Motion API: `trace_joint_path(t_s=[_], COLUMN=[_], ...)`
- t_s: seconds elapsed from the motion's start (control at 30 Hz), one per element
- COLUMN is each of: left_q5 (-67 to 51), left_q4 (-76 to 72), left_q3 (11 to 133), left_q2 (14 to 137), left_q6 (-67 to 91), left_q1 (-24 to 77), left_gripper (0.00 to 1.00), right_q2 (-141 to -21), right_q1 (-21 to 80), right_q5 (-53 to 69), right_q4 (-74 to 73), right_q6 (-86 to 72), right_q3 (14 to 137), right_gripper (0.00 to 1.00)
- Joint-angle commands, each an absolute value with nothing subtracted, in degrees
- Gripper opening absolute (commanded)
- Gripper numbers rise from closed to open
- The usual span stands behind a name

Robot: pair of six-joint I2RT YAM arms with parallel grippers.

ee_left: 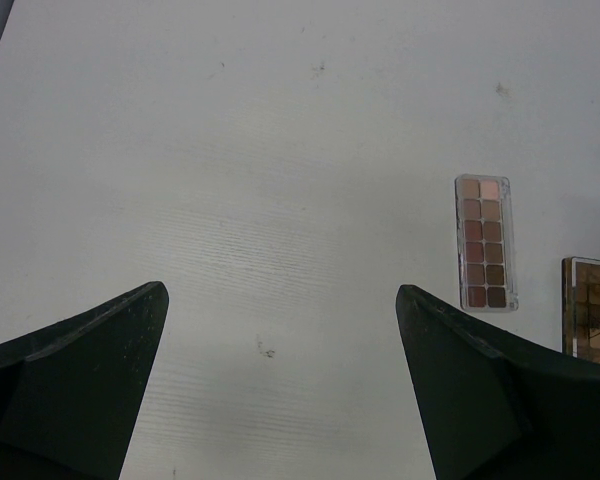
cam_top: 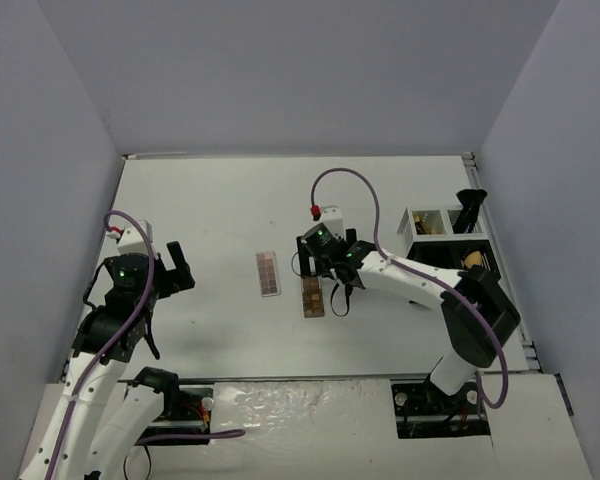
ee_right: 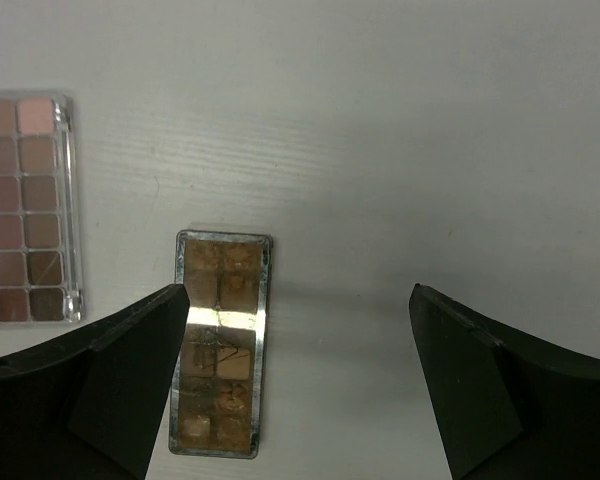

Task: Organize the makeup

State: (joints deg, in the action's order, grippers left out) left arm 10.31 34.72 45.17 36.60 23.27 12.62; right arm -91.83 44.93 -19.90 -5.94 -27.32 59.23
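Observation:
A brown eyeshadow palette [ee_right: 220,345] lies flat on the white table, just inside the left finger of my right gripper [ee_right: 298,292]. That gripper is open and hovers above it without touching it. A pink palette [ee_right: 28,208] lies flat to its left. From above, the brown palette [cam_top: 313,297] sits under the right gripper [cam_top: 332,290] and the pink palette [cam_top: 269,272] lies beside it. My left gripper [cam_top: 175,268] is open over bare table. Its wrist view shows the pink palette [ee_left: 484,242] and the brown palette [ee_left: 590,310] far right of the left gripper [ee_left: 280,288].
The black-and-white organizer rack [cam_top: 430,222] stands at the table's right edge. A black brush holder [cam_top: 470,210] sits at its far corner and a tan sponge [cam_top: 471,260] lies in it. Grey walls enclose the table on three sides.

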Motion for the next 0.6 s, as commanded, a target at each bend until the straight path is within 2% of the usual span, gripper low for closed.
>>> trace_joint_path(t_s=[0.0, 0.3, 0.57], left_q5=[10.6, 10.4, 10.4], left_q4=[33.2, 33.0, 33.0], left_q3=[46.8, 46.8, 46.8], left_q2=[37.4, 37.4, 37.4], left_q6=[24.0, 24.0, 24.0], left_q1=[12.1, 12.1, 12.1], left_gripper=[0.97, 0.97, 0.97], right_q2=[-98.7, -106.5, -109.3], right_q1=[47.5, 50.5, 51.7], right_q5=[-20.3, -18.9, -18.1], right_q4=[-7.2, -7.3, -7.3], right_q6=[-32.9, -33.7, -34.9], right_q3=[64.8, 67.9, 67.6], right_gripper=[0.89, 0.86, 0.77])
